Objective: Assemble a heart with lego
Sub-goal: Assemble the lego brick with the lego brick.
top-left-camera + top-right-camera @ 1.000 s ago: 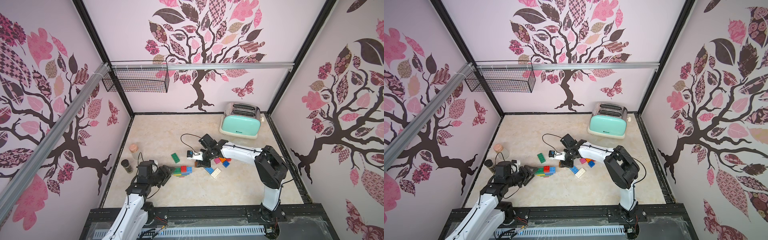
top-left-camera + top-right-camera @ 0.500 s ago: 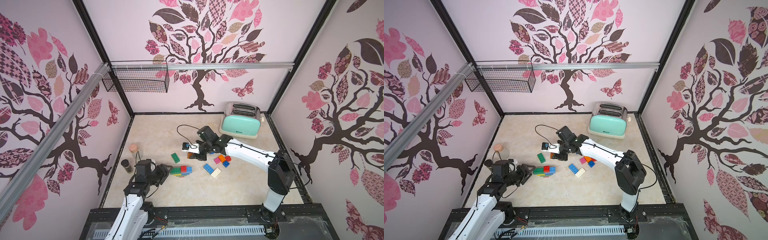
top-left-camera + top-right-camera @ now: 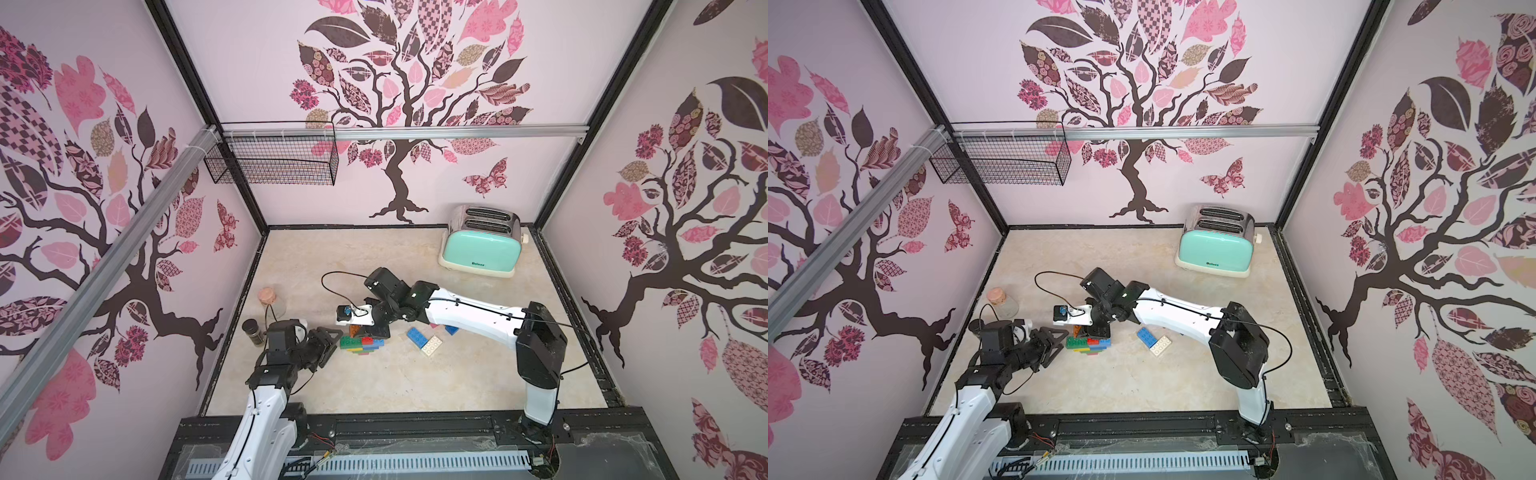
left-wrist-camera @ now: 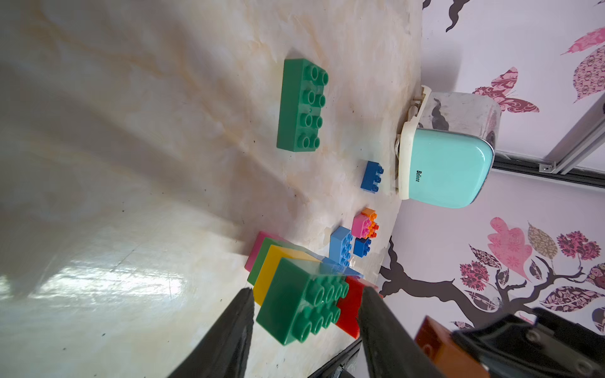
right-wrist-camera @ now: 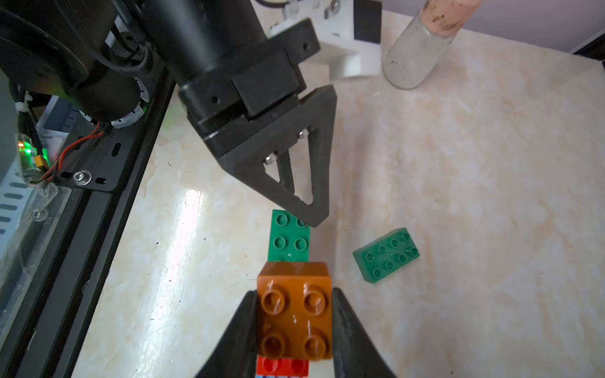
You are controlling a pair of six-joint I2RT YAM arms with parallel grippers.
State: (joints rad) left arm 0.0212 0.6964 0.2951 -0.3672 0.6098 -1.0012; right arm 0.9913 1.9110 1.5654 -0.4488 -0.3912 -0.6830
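We see the left gripper (image 3: 1060, 338) low over the tabletop (image 3: 1142, 382), its tip at the green end of the lego stack (image 3: 1090, 345) of green, red, blue and yellow bricks. The right gripper (image 3: 1091, 331) hangs just over that stack with a brown brick (image 3: 1077, 331) at its tip. A blue brick (image 3: 1147, 336) and a white brick (image 3: 1161, 345) lie side by side nearby, the toaster (image 3: 1214, 251) well apart at the back

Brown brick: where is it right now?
In the right wrist view, the brown brick is clamped in the right gripper, over the stack's green brick and red brick, on the table's left half.
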